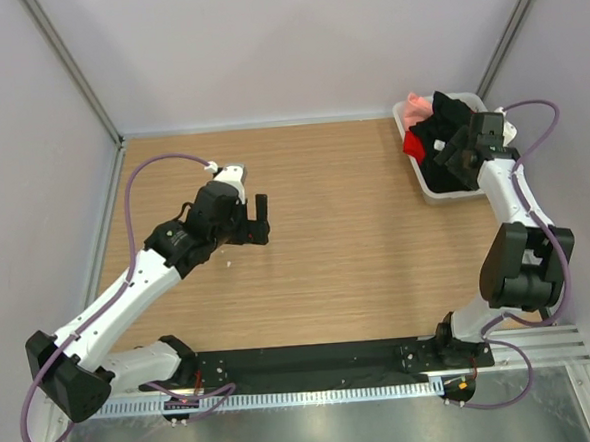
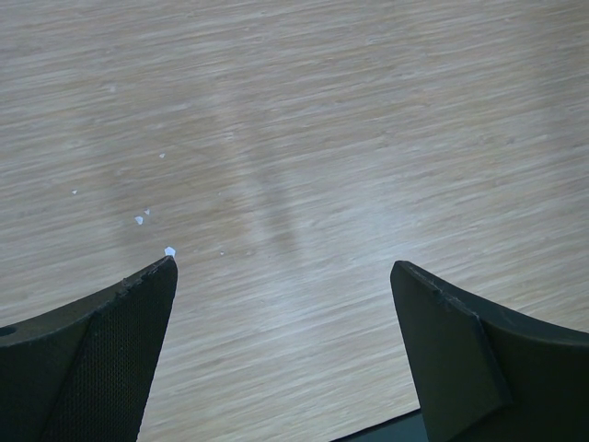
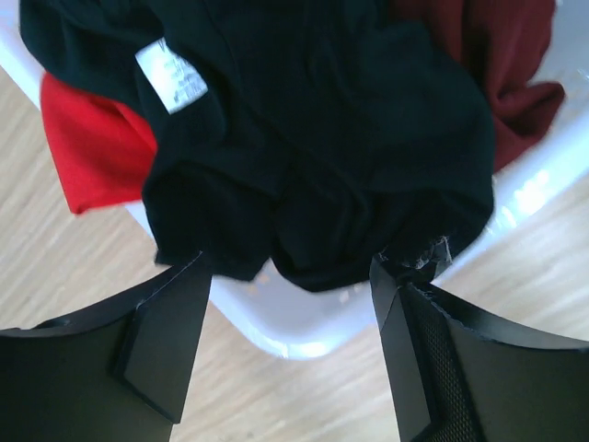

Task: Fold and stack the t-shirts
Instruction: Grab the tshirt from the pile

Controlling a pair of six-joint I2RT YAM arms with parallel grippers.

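The t-shirts lie bunched in a white bin (image 1: 440,196) at the table's far right. On top is a black one (image 3: 322,138) with a white label (image 3: 172,74). A red one (image 3: 92,147) lies at its left and a maroon one (image 3: 497,55) at its right. A pink one (image 1: 418,104) shows at the bin's far end. My right gripper (image 3: 290,262) hangs over the bin's near rim (image 3: 304,327), its jaws apart on either side of the black shirt's hanging fold. My left gripper (image 2: 283,267) is open over bare wood, holding nothing.
The wooden table (image 1: 346,238) stretches between the arms. Small white specks (image 2: 140,219) lie on it near the left gripper. Grey walls close in the back and sides. A black strip (image 1: 314,360) with the arm bases runs along the near edge.
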